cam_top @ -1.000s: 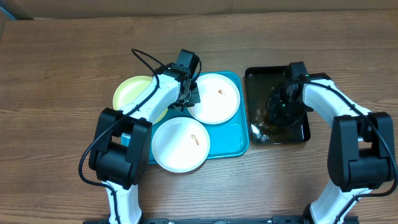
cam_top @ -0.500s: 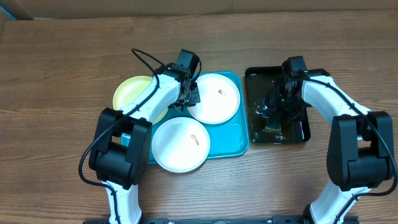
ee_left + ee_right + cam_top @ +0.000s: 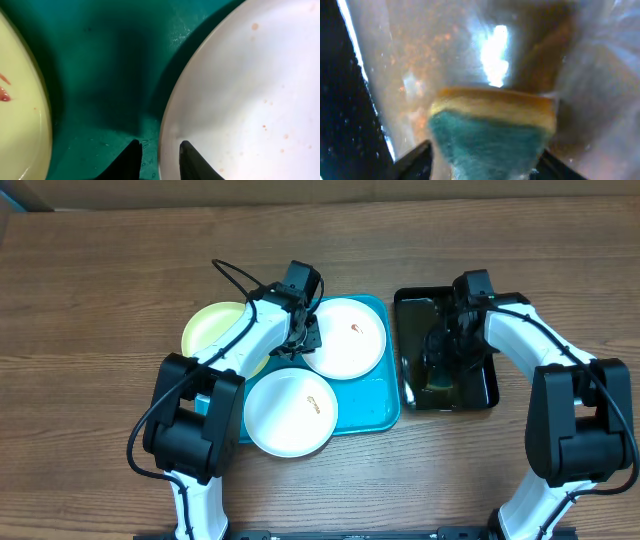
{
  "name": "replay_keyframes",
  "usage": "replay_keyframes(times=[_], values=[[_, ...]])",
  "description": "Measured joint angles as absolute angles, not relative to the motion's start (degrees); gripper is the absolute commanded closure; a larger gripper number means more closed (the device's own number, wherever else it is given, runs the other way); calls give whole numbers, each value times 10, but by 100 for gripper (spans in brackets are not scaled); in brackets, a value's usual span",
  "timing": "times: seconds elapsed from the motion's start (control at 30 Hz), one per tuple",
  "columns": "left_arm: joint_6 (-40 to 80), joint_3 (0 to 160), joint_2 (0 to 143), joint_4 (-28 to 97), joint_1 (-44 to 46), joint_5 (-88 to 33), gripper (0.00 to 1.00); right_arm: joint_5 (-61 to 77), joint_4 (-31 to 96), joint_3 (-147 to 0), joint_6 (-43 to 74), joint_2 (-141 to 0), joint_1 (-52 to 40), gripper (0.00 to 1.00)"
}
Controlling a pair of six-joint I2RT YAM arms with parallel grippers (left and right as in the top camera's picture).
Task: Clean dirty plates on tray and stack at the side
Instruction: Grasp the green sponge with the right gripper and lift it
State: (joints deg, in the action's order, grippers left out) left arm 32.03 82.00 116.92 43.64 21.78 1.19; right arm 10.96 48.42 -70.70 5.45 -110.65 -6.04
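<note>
The turquoise tray [image 3: 388,416] holds two white plates, one at the back right [image 3: 348,340] and one at the front [image 3: 290,412], each with an orange smear. The pale yellow-green plate [image 3: 208,330] lies at the tray's left. My left gripper [image 3: 303,340] straddles the back white plate's left rim, part open; in the left wrist view the gripper [image 3: 159,145] has one finger on the tray [image 3: 100,75] and one over the plate [image 3: 240,90]. My right gripper [image 3: 445,355] is down in the black tray [image 3: 415,305], closing on a yellow-and-green sponge [image 3: 490,125].
The black tray holds brownish water, and its dark wall [image 3: 345,125] shows at the left of the right wrist view. The yellow-green plate [image 3: 20,115] lies left of my left gripper. Wooden table surrounds both trays.
My right arm has shifted slightly toward the back inside the black tray with the sponge, and the water surface looks different. The left arm and the plates have not moved.
</note>
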Motion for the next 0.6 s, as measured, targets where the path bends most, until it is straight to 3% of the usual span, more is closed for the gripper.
replay_keyframes(times=[0.1,0.13,0.17,0.2,0.27,0.33,0.4,0.6], values=[[320,813,1169,430,220,17,72,105,471,-703,66,-1107,-60,45],[320,811,1169,430,220,18,74,103,469,-702,70,-1107,-60,51],[320,809,1169,430,221,20,80,102,467,-701,72,-1106,-60,59],[321,808,1169,430,221,20,85,99,465,-701,74,-1106,-60,73],[318,808,1169,429,222,20,87,96,466,-700,79,-1107,-60,96],[318,808,1169,427,222,21,88,96,486,-703,83,-1107,-60,96],[319,808,1169,425,222,23,95,95,524,-716,87,-1107,-60,96],[318,808,1169,414,222,30,96,72,573,-780,88,-1103,-63,96]])
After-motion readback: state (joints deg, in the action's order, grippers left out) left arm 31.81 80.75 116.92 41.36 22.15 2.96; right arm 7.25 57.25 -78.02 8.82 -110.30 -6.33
